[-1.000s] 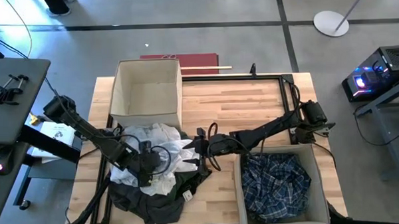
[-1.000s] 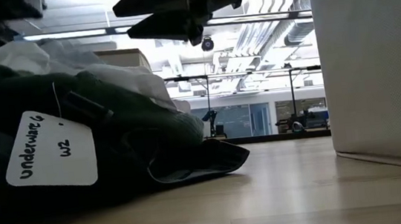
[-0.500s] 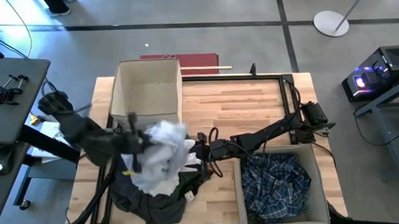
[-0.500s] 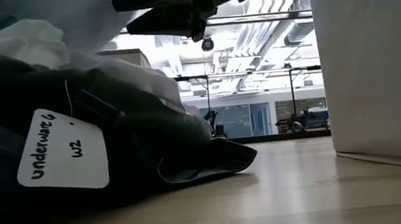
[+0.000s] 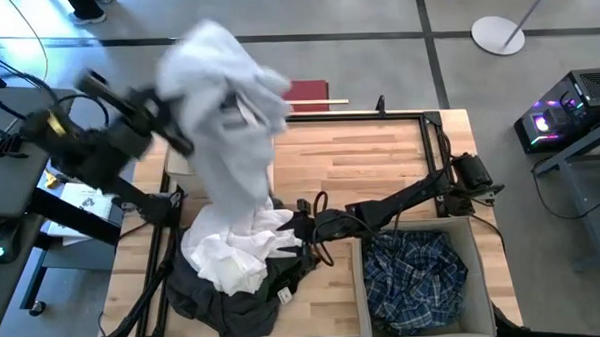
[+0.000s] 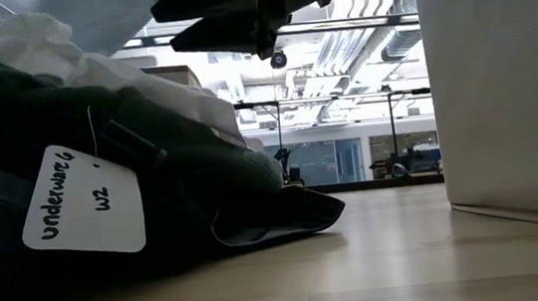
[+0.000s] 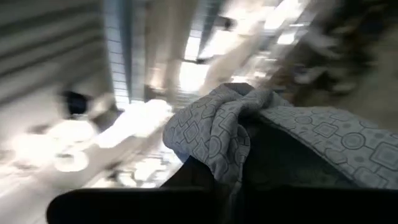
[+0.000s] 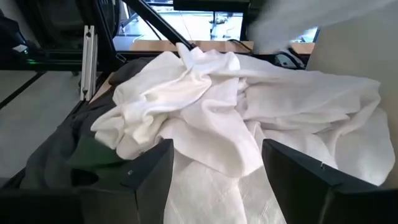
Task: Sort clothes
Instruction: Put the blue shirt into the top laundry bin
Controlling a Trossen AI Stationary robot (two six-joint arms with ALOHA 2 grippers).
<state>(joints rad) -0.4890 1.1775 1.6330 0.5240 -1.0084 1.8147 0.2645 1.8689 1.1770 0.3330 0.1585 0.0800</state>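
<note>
My left pincer point(image 5: 174, 133) is clamped on a pale patterned garment point(image 5: 228, 101) lifted high above the counter point(image 5: 370, 156); it is light, limp and drapes. My right pincer point(image 8: 214, 180) hovers part open at the white pile point(image 8: 236, 118).

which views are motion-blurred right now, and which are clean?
High view: the left gripper and the lifted white garment smear; the right gripper and plaid shirt stay crisp. Left wrist view: background streaked, gripped patterned fabric sharper. Low and right wrist views: mostly sharp; bright backlight behind the pile.
</note>
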